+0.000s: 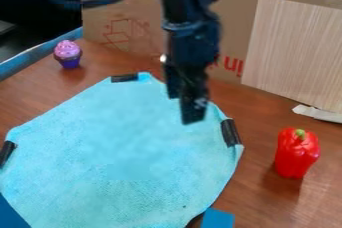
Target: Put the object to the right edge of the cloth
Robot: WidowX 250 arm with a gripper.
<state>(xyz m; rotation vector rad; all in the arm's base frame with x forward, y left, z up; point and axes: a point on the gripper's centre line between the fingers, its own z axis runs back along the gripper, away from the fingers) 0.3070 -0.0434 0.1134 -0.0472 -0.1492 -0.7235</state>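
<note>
The red pepper (296,153) is taken to be the object meant, though it is not named in the task; it stands upright on the table (320,192), beyond the right edge of the cloth (127,147) and apart from it. The wrong item could be chosen, since the cupcake (68,54), at the upper left, is also left unnamed. By the gripper (184,109), which hangs over the cloth's upper right part, nothing is seen to be held; it is mostly opened. If the pepper were pinched off-centre, it could be tipped or turned by its rounded, glossy sides. If it were set on the black strip (230,132) at the cloth's right edge, a lean could be caused by the uneven footing. The cloth could be rucked or dragged if the gripper were lowered too far.

The table is of reddish-brown wood. The cloth is light blue, creased at its borders, and a blue block (217,218) is placed by its lower edge. Behind, the work area is closed off by cardboard (133,32) with red print, against which a pale wooden panel (294,52) is leaned; a torn white strip (317,113) lies at its foot.
</note>
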